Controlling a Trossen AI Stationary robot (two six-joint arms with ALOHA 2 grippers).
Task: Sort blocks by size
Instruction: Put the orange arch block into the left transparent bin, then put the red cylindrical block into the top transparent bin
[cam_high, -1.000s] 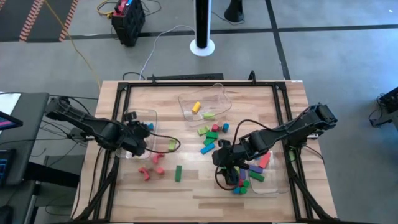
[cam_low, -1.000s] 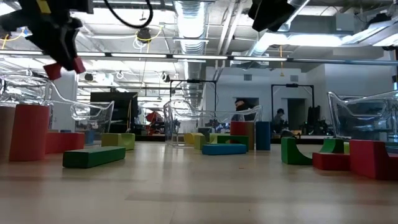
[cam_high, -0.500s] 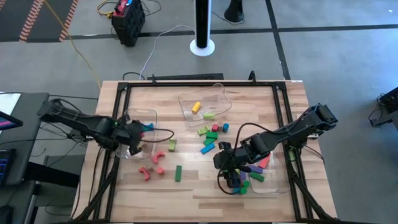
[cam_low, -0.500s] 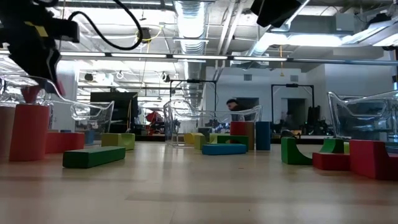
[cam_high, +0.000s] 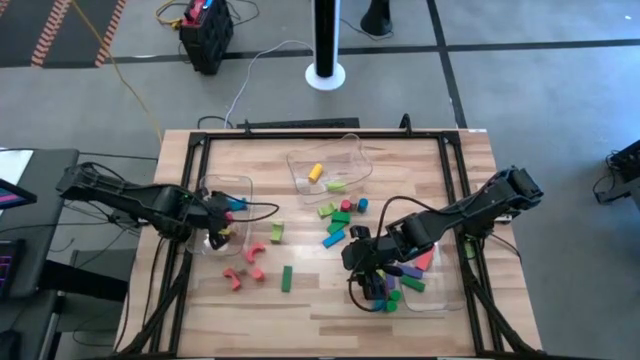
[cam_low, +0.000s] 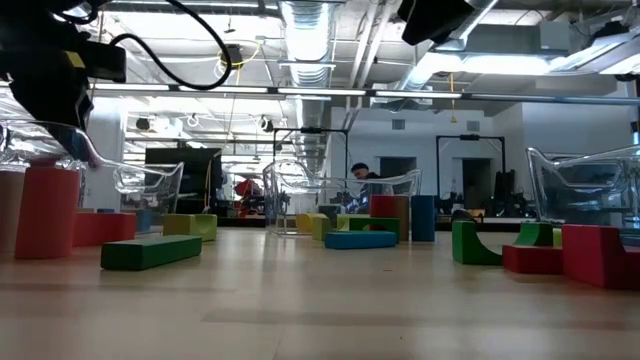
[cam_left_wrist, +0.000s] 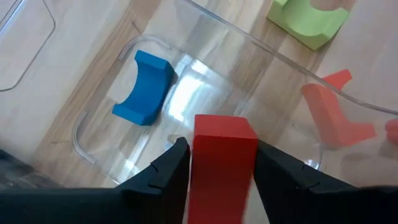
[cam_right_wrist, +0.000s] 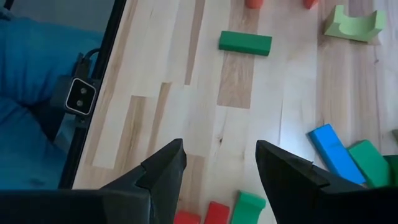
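Leftmost, the left tool (cam_left_wrist: 217, 168) hangs over the clear bin (cam_high: 236, 186) at the worktop's (cam_high: 420, 165) left edge, its two dark fingers (cam_left_wrist: 165, 174) part-way apart with a red block (cam_left_wrist: 222, 163) standing between them; the block fills the gap, though whether the pads press on it I cannot tell. That block's long axis runs along the fingers, its square end face turned toward the bin floor, where a blue arch (cam_left_wrist: 144, 87) lies on its side. Just outside the bin wall sit a red arch (cam_left_wrist: 336, 115) and a light green arch (cam_left_wrist: 309, 18), the green one with its hollow facing up. Nearer the middle, a green bar (cam_high: 287, 278) lies flat, its long axis running from the front of the worktop toward the back. Beyond it a loose cluster of blocks (cam_high: 340, 218) spreads out below a second bin (cam_high: 352, 146). Rightmost, the right tool (cam_right_wrist: 219, 163) hovers above bare wood with its fingers (cam_right_wrist: 163, 168) spread wide and nothing between them, close to the pile of blocks (cam_high: 400, 282) at the third bin.
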